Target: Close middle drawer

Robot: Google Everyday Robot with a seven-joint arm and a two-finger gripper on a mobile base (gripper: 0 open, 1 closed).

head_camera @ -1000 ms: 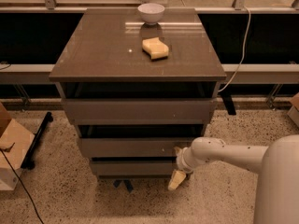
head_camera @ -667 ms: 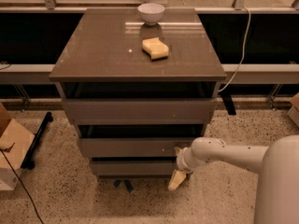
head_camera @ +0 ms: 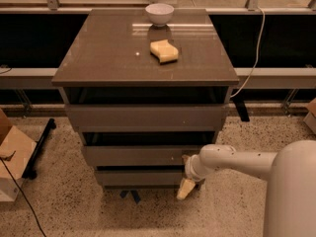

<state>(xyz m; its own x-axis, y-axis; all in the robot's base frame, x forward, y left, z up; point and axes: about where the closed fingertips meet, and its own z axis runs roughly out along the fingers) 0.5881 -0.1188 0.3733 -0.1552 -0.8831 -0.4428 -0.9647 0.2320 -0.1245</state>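
Observation:
The middle drawer (head_camera: pixel 138 155) has a plain grey-brown front and stands slightly out from the cabinet (head_camera: pixel 145 53), with a dark gap above it. My gripper (head_camera: pixel 186 180) is at the end of the white arm (head_camera: pixel 232 162). It is low at the right end of the middle drawer's front and hangs down beside the bottom drawer (head_camera: pixel 140 177). I cannot tell if it touches the middle drawer's front.
The taller top drawer (head_camera: pixel 145 116) also stands slightly out. A white bowl (head_camera: pixel 159 13) and a yellow sponge (head_camera: pixel 164 51) lie on the cabinet top. A cardboard box (head_camera: pixel 12 154) and a black stand leg (head_camera: pixel 39 141) are on the floor at left. A cable (head_camera: pixel 254 53) hangs at right.

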